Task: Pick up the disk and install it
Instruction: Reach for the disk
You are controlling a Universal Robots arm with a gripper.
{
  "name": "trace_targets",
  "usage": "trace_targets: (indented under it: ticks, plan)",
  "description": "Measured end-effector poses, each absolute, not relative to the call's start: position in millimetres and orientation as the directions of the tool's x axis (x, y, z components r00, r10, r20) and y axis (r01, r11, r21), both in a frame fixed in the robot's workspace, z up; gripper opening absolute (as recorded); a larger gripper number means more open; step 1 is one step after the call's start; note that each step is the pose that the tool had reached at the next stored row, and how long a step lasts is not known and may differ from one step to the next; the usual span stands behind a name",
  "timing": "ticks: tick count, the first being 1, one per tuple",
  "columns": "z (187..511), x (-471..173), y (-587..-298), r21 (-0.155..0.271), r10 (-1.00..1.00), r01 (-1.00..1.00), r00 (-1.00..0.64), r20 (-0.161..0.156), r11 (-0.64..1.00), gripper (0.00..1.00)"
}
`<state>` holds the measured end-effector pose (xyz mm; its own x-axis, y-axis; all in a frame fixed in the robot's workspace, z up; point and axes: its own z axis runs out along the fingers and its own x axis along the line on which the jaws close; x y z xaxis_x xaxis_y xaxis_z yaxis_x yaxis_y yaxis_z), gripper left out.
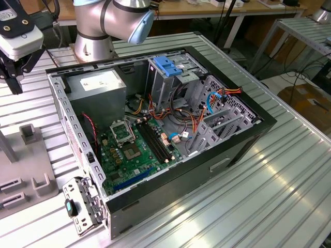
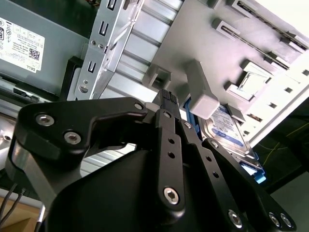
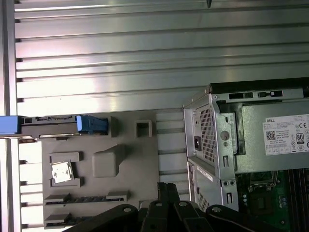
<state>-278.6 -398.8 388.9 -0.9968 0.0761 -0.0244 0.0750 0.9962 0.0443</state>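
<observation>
Disk is standing on edge in the grey fixture on the bench, untouched. Tool is hovering nearby, closed and empty. Descending closed risks ramming the disk.

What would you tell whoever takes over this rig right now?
Gripper: jaws shut and empty, over the grey fixture plate beside the open computer case.
Disk: stands on edge in a slot of that plate, apart from the gripper.
Done: nothing that shows; the disk is not grasped.
Left: the pick-up and the install.
</observation>
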Motion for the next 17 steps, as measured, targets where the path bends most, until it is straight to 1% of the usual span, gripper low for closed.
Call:
trace_targets:
  ticks: [17]
  plan:
    - [388.8, -283.3, -398.8, 0.044, 0.076, 0.075, -0.997, -0.024, 0.996, 0.11]
